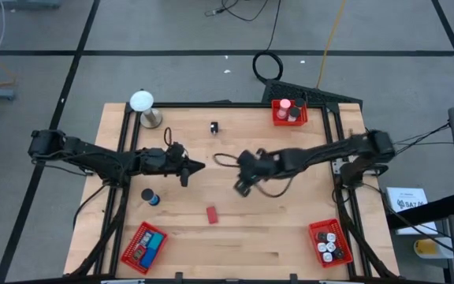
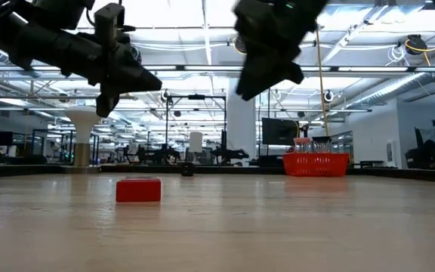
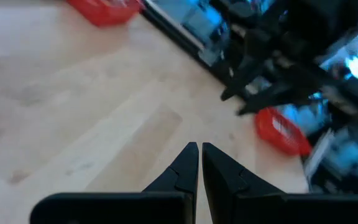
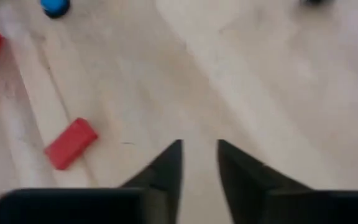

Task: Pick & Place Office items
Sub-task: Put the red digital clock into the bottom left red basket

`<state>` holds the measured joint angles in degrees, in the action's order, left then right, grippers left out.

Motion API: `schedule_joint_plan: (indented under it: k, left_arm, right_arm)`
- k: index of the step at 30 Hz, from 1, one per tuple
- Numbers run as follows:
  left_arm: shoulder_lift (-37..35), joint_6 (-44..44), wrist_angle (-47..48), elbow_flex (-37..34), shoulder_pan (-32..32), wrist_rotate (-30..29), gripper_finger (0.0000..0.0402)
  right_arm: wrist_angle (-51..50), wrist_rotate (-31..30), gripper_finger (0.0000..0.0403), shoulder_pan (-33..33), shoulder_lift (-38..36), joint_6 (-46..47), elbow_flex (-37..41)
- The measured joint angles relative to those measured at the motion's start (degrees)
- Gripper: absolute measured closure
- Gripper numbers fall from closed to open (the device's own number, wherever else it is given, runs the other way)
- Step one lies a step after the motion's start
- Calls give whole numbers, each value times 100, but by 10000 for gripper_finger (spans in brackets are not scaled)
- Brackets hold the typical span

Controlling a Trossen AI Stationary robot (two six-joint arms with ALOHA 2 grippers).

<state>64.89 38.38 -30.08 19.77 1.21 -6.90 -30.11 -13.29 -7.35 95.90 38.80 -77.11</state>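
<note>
Hovering above the middle of the wooden table (image 1: 290, 229), both arms are raised off the surface with nothing in their fingers. Left gripper (image 1: 198, 166) sits left of frame centre in the high view, its fingers pressed together and empty, tips meeting in the left wrist view (image 3: 199, 149). Right gripper (image 1: 241, 188) is just right of centre, fingers apart with a small gap and bare wood between them (image 4: 199, 152), holding nothing.

Red block (image 1: 211, 214) lies flat on the table, lower centre of the high view, below and between the two grippers, touching neither; also seen in the low view (image 2: 138, 189) and right wrist view (image 4: 71, 144). Black-topped cylinder (image 1: 150, 197) stands lower left of centre, well apart from the block. Small black clip (image 1: 213, 126) lies upper centre.

Red mesh baskets sit at three corners: upper right (image 1: 289, 111), lower left (image 1: 144, 245), lower right (image 1: 330, 241), each with items inside. White ball on a metal stand (image 1: 143, 105) is at upper left.
</note>
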Motion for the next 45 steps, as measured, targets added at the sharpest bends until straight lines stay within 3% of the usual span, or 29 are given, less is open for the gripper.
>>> schedule_joint_plan:
  k: [3,5,9,12,15,20,24,27,30,35,40,45]
  left_arm:
    - [73,265,25,81,205,-642,384]
    - [114,407,402,261,370,-975,395]
    - [337,1023,1878,974,795,-1785,395]
    - [611,1521,3131,1778,1089,-2135,398]
    - [935,1806,3835,2494,1298,-2180,396]
    - [1510,1771,2886,2974,1228,-2039,377]
    - [1969,2796,3987,3580,1095,-1439,390]
    - [2394,3472,5114,4247,1267,-1358,397]
    - [2881,4208,5859,4860,1401,-1242,370]
    - [3598,5113,6738,5693,1510,-809,290]
    - [4073,6208,7068,5907,1586,-59,209]
    - [4349,7224,7161,5910,1820,-73,154]
  right_arm:
    - [964,-19,365,173,-813,-982,1079]
    - [1744,-9,393,232,-1359,-1506,1859]
    - [2905,3,383,275,-2295,-1735,3153]
    - [3235,125,389,280,-2899,-1578,3754]
    - [3247,148,400,275,-3366,-1465,4110]
    - [3270,-22,398,280,-3840,-1725,4405]
    - [3256,-28,401,278,-4019,-1665,4427]
    - [3247,-19,400,277,-4031,-1740,4427]
    - [3228,-18,401,277,-4025,-1810,4427]
    - [3203,154,401,277,-4020,-1869,4429]
    - [3178,458,402,277,-4018,-1911,4429]
    - [3165,451,402,275,-4017,-1867,4429]
